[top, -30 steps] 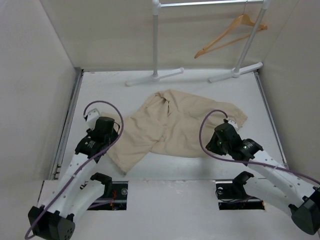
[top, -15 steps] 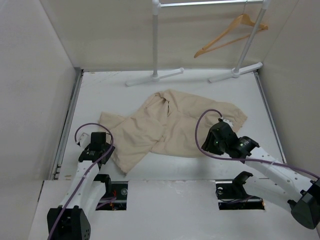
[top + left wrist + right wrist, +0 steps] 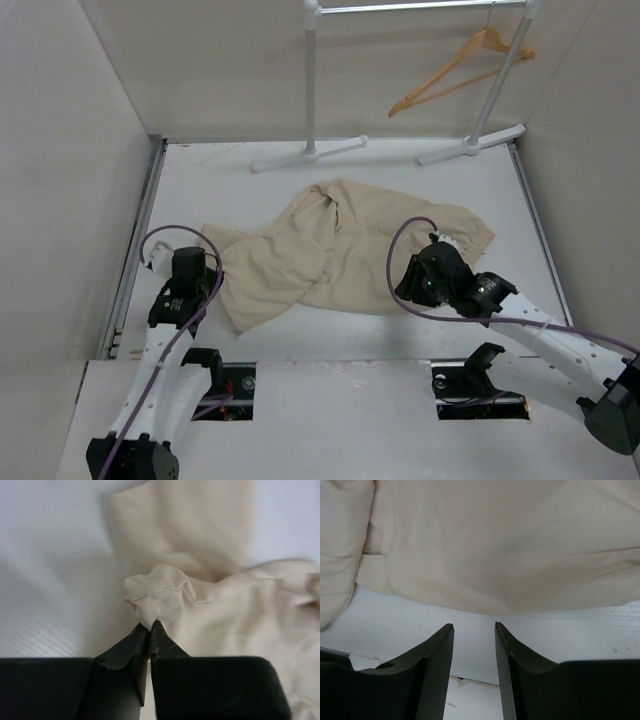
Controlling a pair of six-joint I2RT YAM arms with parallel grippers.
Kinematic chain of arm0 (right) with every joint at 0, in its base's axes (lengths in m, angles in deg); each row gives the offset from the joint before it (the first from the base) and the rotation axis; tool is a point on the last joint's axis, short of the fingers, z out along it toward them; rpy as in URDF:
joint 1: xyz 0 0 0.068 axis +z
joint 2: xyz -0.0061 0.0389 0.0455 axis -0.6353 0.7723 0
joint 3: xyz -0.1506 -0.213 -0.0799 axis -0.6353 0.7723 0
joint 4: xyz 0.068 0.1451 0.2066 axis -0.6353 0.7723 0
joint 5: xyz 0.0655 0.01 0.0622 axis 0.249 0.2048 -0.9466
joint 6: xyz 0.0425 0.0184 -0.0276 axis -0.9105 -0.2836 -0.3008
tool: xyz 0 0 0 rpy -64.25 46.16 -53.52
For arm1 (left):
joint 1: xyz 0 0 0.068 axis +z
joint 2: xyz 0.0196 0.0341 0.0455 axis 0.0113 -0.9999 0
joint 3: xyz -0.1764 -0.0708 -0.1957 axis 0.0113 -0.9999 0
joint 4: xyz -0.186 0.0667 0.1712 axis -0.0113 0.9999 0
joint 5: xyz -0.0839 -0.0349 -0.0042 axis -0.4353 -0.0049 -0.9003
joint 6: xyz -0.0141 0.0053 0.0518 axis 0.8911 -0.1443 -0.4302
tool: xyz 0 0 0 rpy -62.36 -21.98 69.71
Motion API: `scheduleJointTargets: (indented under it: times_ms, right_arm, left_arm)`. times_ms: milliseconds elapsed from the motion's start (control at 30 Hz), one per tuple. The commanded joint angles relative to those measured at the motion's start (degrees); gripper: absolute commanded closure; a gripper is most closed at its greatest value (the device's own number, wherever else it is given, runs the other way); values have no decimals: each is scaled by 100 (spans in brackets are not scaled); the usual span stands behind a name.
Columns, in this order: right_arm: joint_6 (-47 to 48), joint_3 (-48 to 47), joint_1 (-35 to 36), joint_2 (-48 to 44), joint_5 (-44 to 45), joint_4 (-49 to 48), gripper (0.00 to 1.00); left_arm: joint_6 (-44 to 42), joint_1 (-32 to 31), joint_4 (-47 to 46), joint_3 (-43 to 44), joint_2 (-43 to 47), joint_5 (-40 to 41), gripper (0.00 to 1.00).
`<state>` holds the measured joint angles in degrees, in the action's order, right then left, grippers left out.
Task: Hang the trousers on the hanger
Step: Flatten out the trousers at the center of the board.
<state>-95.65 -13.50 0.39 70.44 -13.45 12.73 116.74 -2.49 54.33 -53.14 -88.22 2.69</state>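
The beige trousers (image 3: 340, 240) lie crumpled flat in the middle of the table, one leg reaching toward the near left. My left gripper (image 3: 197, 272) sits at that leg's left edge. In the left wrist view the left gripper (image 3: 150, 625) is shut on a small bunched pinch of the trousers (image 3: 160, 595). My right gripper (image 3: 408, 282) hovers at the garment's near right edge. In the right wrist view the right gripper (image 3: 474, 626) stands open over bare table, just short of the trousers' hem (image 3: 495, 545). The wooden hanger (image 3: 460, 68) hangs tilted on the rack at the back right.
The white rack's two poles (image 3: 311, 80) (image 3: 505, 75) rise at the back, with their feet (image 3: 300, 155) resting on the table. White walls close in on the left, right and back. A strip of bare table lies between the trousers and the arm bases.
My left gripper moved down at the near left edge of the leg and shut on a pinch of cloth. My right gripper opened wider and shifted slightly left.
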Motion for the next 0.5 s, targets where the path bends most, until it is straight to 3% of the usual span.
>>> scheduleJointTargets:
  times_ms: [0, 100, 200, 367, 433, 467]
  right_arm:
    - [114, -166, -190, -272, -58, -246, 55]
    - [237, -139, -428, -263, -199, -308, 54]
    - [395, -236, -560, -202, -269, -395, 54]
    - [518, -377, -736, -175, -278, -413, 54]
    - [484, -385, -754, -193, -313, -422, 53]
    - [457, -394, -754, -219, -313, -413, 51]
  left_arm:
    - [-232, -574, 763, 1724, 540, 800, 99]
    - [-890, -892, 635, 3106, -266, 1250, 98]
    - [-1699, -813, -156, 4441, -1548, 1163, 98]
    - [-2597, -6, -1273, 7103, -4218, 1031, 94]
    - [-2650, 407, -1301, 8124, -5414, 1058, 81]
    - [-2633, 618, -987, 8780, -6124, 1110, 63]
